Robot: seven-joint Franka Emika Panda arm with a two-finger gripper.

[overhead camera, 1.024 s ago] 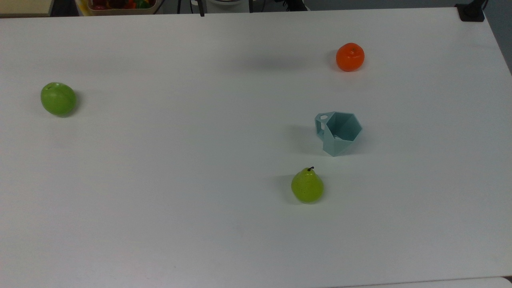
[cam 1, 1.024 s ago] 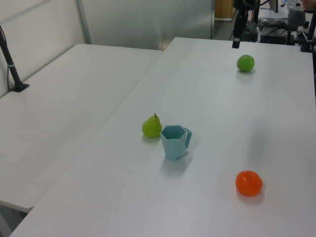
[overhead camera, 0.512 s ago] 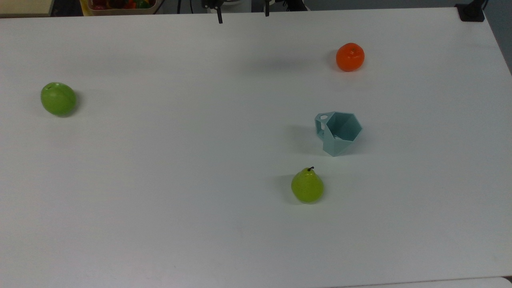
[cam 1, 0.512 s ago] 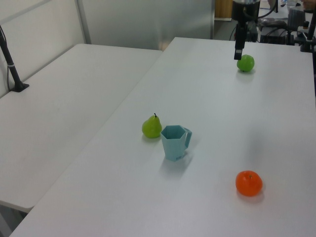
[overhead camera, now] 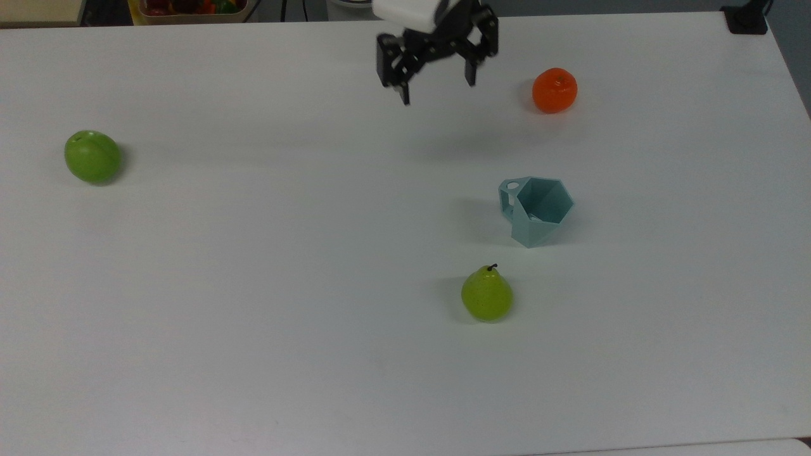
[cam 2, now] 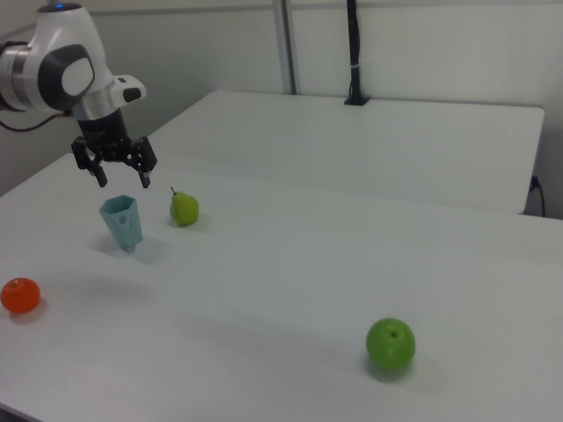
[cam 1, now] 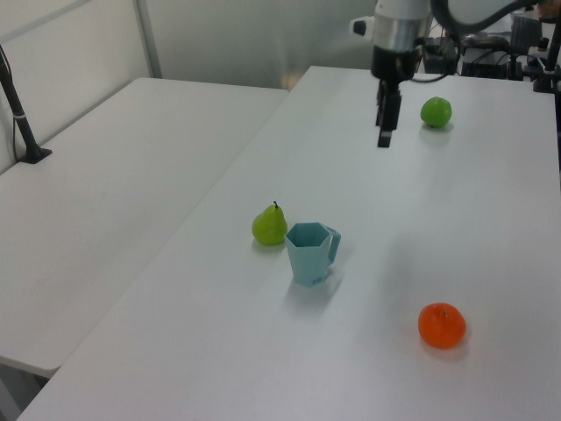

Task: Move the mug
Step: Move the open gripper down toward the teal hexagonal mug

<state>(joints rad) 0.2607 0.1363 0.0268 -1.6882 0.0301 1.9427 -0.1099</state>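
Note:
The pale teal faceted mug [overhead camera: 536, 209] [cam 1: 310, 252] [cam 2: 121, 221] stands upright on the white table [overhead camera: 266, 266], its small handle toward the top view's left. My gripper [overhead camera: 438, 91] [cam 1: 384, 132] [cam 2: 124, 182] hangs open in the air above the table, well clear of the mug and toward the top view's upper left of it. Nothing is between its fingers.
A green pear [overhead camera: 486, 295] sits just below the mug in the top view. An orange [overhead camera: 554, 90] lies near the gripper, to the top view's right. A green apple [overhead camera: 92, 156] rests far to the top view's left. A second white table [cam 1: 105, 193] adjoins.
My gripper has come in from the top view's upper edge, moving over the table toward the orange and the mug. The mug and the fruits have not moved.

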